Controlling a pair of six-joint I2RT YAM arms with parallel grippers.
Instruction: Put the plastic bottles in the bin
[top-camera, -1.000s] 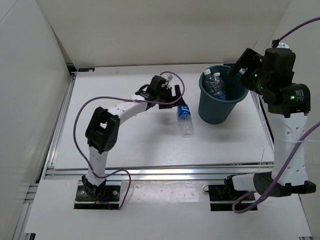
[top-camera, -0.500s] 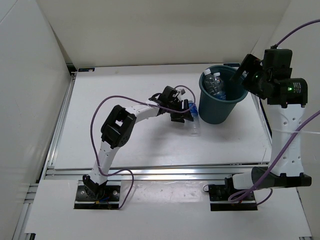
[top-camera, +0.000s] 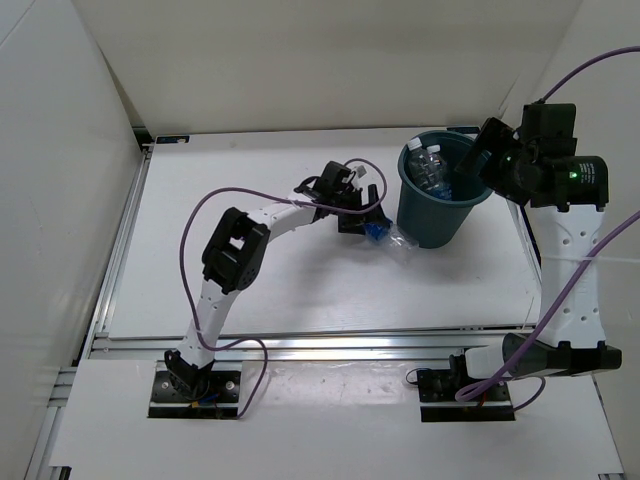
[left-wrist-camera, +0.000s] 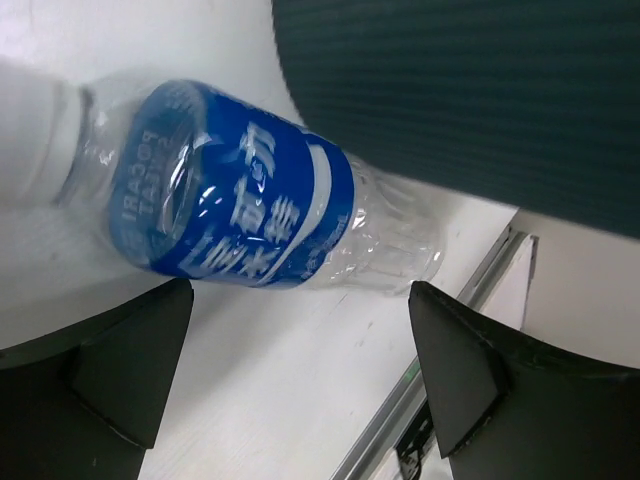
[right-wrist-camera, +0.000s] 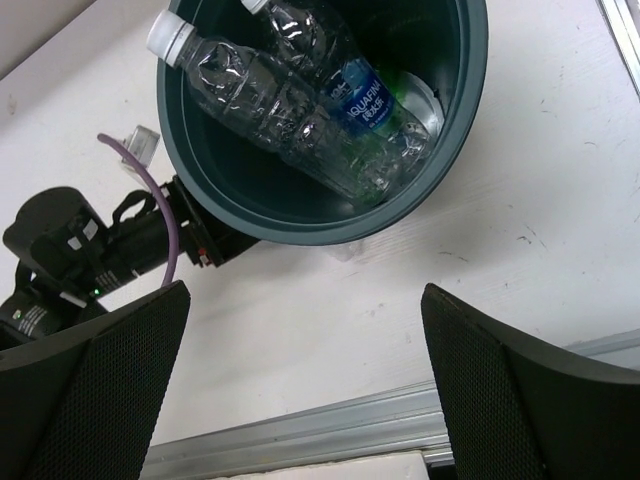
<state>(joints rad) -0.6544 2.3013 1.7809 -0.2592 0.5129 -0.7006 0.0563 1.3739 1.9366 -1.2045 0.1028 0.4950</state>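
Since a second ago the left gripper (top-camera: 366, 216) has swung right, and the blue-label bottle (left-wrist-camera: 238, 190) now lies on the table (top-camera: 250, 285) against the bin (top-camera: 432, 214) (not in it yet). Its jaws are wide apart with nothing gripped, probably lining up a re-grab. The right gripper (right-wrist-camera: 300, 300) hangs open over the bin, where the other bottles (right-wrist-camera: 300, 110) already sit.

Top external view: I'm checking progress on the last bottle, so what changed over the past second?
The left gripper swung right toward the round teal-grey plastic bin, and the clear blue-labelled plastic bottle on the table slid up beside the bin's base; the jaws are open, gripping nothing. The bin, bottles inside it and right gripper barely moved.
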